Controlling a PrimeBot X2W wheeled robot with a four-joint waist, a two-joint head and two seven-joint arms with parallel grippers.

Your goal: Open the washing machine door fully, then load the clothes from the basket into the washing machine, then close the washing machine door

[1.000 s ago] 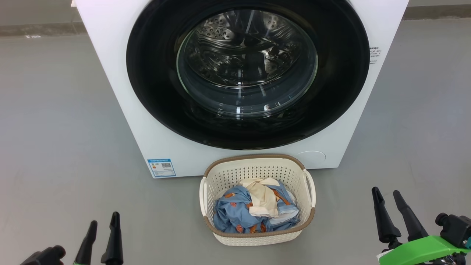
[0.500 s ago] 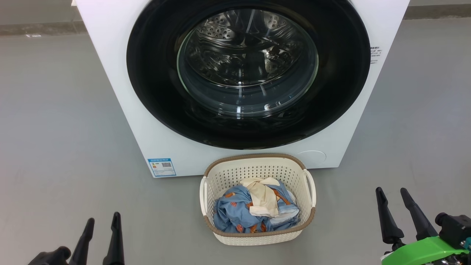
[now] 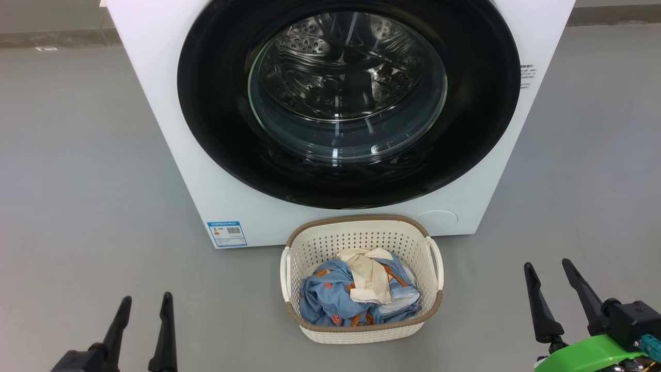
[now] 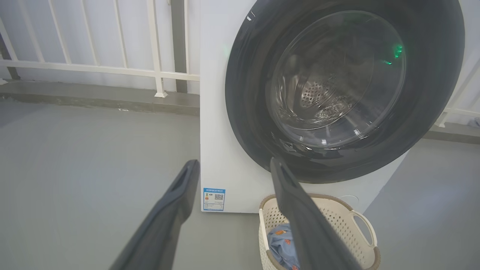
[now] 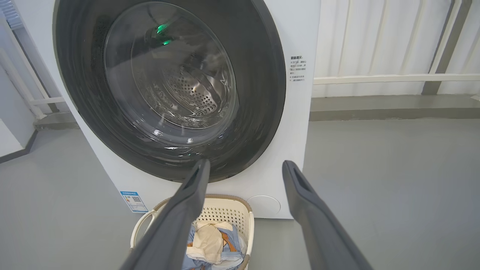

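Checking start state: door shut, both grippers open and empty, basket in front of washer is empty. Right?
No: the basket holds blue and cream clothes, per the head view. Door shut, left gripper and right gripper open and empty: correct.

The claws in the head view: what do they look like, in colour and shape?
Both the left claw and the right claw have two long black fingers tapering to pointed tips. Behind the right one sit a bright green piece and a black block.

door shut across opening, basket top clear
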